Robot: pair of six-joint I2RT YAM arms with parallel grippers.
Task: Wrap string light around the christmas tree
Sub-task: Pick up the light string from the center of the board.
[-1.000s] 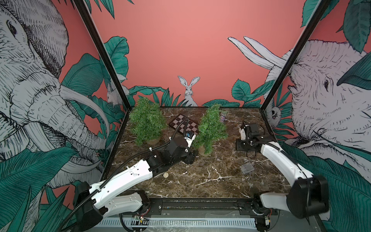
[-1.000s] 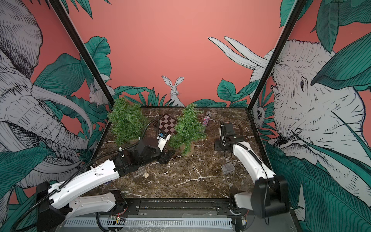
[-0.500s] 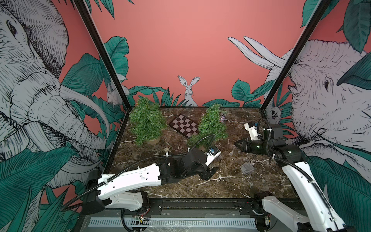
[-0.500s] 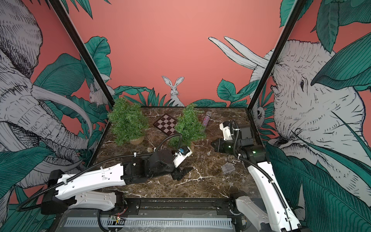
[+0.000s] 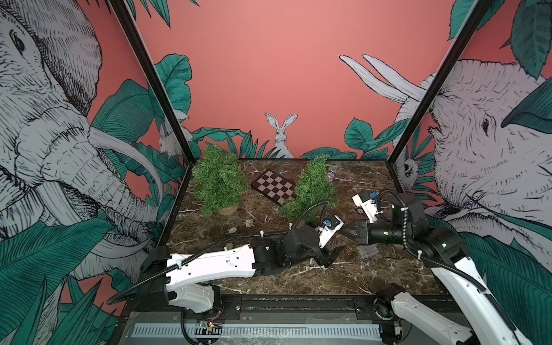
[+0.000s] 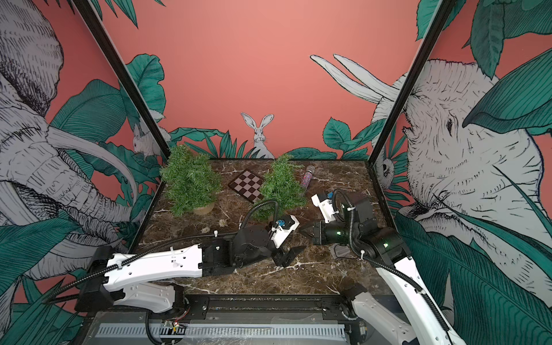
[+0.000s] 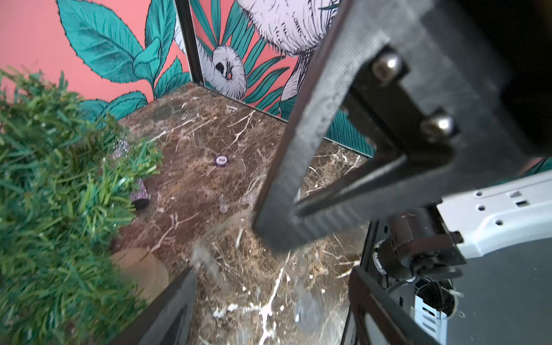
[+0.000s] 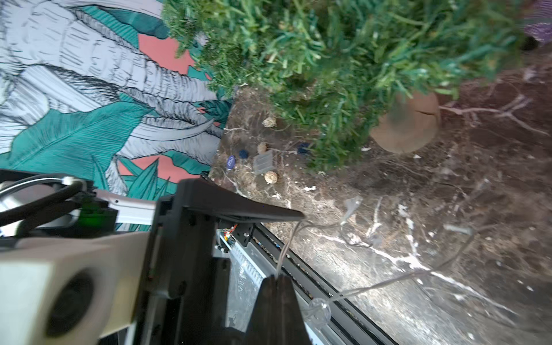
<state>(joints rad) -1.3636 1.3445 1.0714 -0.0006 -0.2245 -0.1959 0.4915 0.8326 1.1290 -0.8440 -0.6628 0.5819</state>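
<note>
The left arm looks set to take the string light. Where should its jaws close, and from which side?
Grip the string light on its bare wire just past the right gripper, which is shut on it. That stretch seems to hang free above the table, while the rest lies on it. Bring the open left gripper in from its own side, jaws across the wire, avoiding the round bulb.

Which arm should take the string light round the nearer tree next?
Left. The right pincer is shut on the string light, beside the nearer tree; the left pincer is open, set to take it.
</note>
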